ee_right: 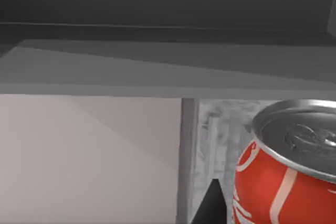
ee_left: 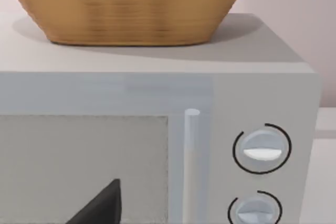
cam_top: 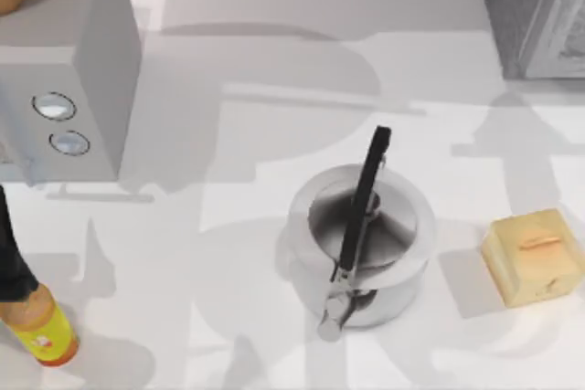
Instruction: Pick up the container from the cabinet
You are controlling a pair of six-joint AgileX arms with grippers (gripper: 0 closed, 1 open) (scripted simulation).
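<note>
Across the top view, open table point(cam_top: 228, 253) surrounds a pot point(cam_top: 361, 244), with the cabinet point(cam_top: 535, 11) at the right edge. Left wrist faces a microwave point(ee_left: 157, 145); its fingers' state cannot be told. Right wrist shows the red can point(ee_right: 286, 177) in the cabinet, close ahead; finger state unclear.

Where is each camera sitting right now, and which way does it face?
Top view: above the table, looking down on the steel pot, bread block, bottle and microwave; a dark piece of the left arm shows.
Left wrist view: faces the microwave front, basket on top.
Right wrist view: close to the red can at the cabinet.
Shared: the microwave.
</note>
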